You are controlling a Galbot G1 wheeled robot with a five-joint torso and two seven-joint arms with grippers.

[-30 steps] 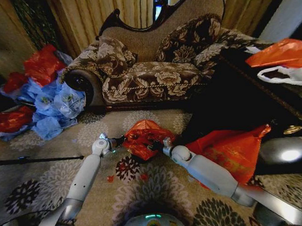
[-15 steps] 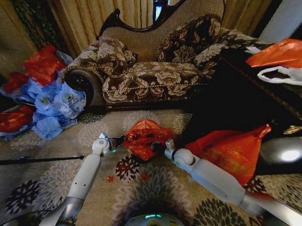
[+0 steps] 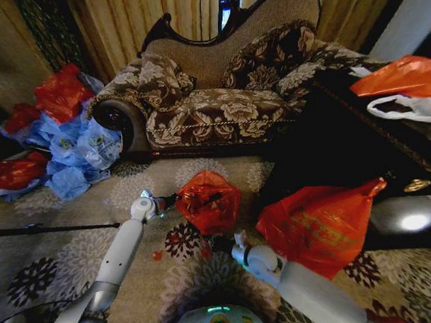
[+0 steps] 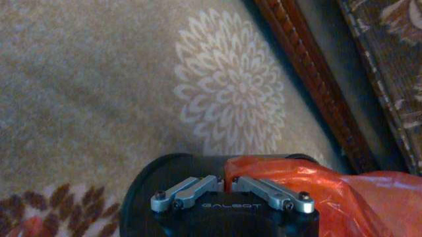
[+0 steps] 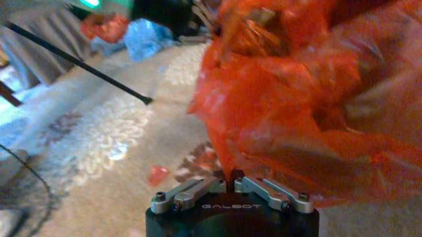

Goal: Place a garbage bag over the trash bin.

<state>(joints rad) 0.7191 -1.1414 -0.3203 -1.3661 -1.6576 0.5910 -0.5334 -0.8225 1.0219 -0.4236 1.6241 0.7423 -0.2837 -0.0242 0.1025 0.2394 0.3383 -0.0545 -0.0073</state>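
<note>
Left gripper pinched on garbage bag edge over trash bin rim; right gripper clamped on bag's opposite edge, on carpet

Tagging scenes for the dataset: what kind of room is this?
Likely a home living room: an ornate floral sofa against drapes, on a patterned carpet. Both grippers, left and right, grip the garbage bag on the floor.
</note>
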